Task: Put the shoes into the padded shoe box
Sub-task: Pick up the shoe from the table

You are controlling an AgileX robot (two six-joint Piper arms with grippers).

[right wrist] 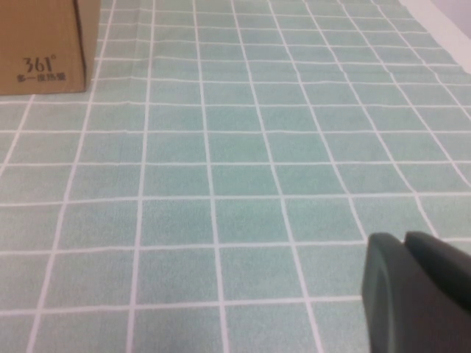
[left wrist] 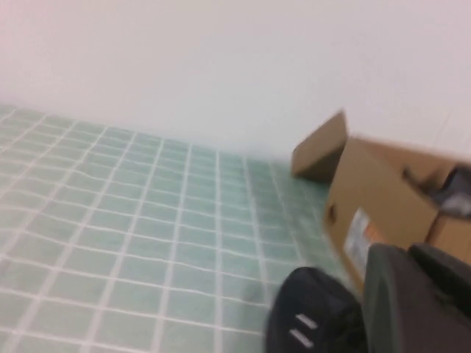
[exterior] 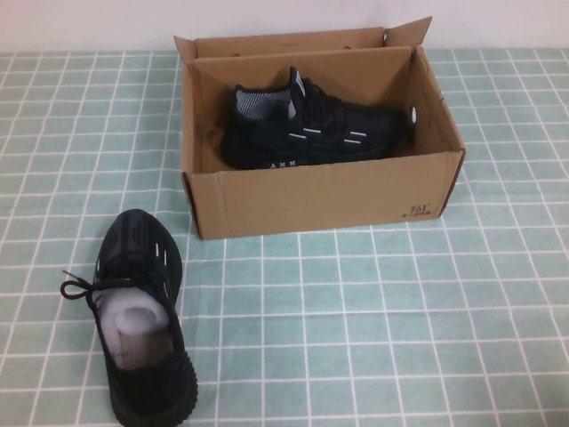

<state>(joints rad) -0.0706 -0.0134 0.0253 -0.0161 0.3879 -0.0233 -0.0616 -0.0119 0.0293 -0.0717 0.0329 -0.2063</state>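
We see the table (exterior: 382, 311) w/ a pale green cloth, white grid lines, running to a white wall at the back. Two things sit directly on it. The padded shoe box (exterior: 320, 197), brown cardboard, flaps up, stands toward the far middle, "361" print on its near right corner. The loose shoe (exterior: 142, 311), black knit w/ white dashes, white paper stuffing inside, lies near-left on the cloth, just in front of the box's left corner, apart from it, toe pointing toward the box.

Left end effector (left wrist: 416, 301) moves over the cloth beside that shoe. Right end effector (right wrist: 416, 294) hovers above bare cloth, near-right of the box.
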